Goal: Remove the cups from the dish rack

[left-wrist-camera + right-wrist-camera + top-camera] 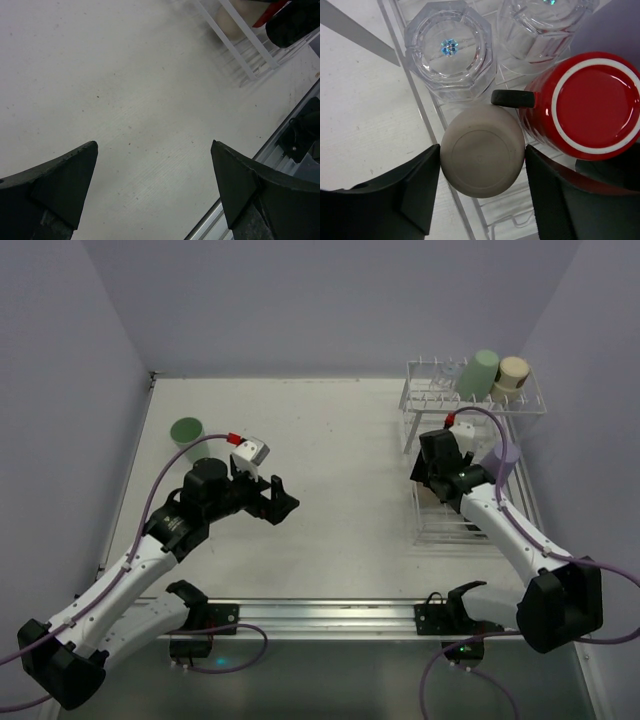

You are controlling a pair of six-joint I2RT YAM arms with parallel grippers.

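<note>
The dish rack (445, 522) stands at the right, its upper tier at the back holding a pale green tumbler (479, 373) and a beige tumbler (511, 377). A lavender tumbler (499, 462) sits by my right arm. In the right wrist view my right gripper (482, 147) is shut on an upside-down beige tumbler (482, 155) in the rack (420, 115), one finger on each side. A red mug (592, 105) with a dark handle and two clear glasses (449, 47) stand upside down beside it. My left gripper (280, 502) is open and empty over bare table.
A pale green cup (187, 432) stands on the table at the far left, behind my left arm. The metal base rail (330, 615) runs along the near edge. Walls close in the table on the left, back and right.
</note>
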